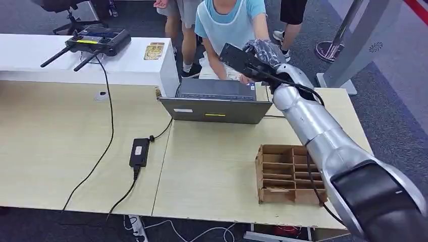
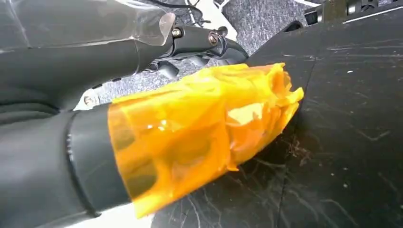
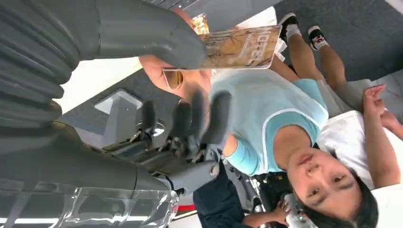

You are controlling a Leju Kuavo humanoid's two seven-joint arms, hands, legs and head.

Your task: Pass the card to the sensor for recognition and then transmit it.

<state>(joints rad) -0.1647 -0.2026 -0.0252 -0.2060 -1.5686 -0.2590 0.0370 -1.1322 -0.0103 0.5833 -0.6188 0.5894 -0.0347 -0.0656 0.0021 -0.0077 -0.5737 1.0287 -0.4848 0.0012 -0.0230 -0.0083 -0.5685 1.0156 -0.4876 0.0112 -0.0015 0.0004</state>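
Here the right robot hand (image 3: pixel 157 71) is open by the card (image 3: pixel 240 47), fingers spread, raised beyond the laptop (image 1: pixel 214 103) toward a person's hand (image 3: pixel 178 78), likely for handover; whether the left robot hand (image 2: pixel 199 133) holds anything, I cannot tell.

Laptop (image 1: pixel 217 101), power adapter (image 1: pixel 139 152), cardboard organizer (image 1: pixel 282 174) on table (image 1: pixel 60 146).

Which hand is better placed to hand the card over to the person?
The right hand. It is already open by the card and reaches over the laptop toward the person. The left hand hangs by dark body parts.
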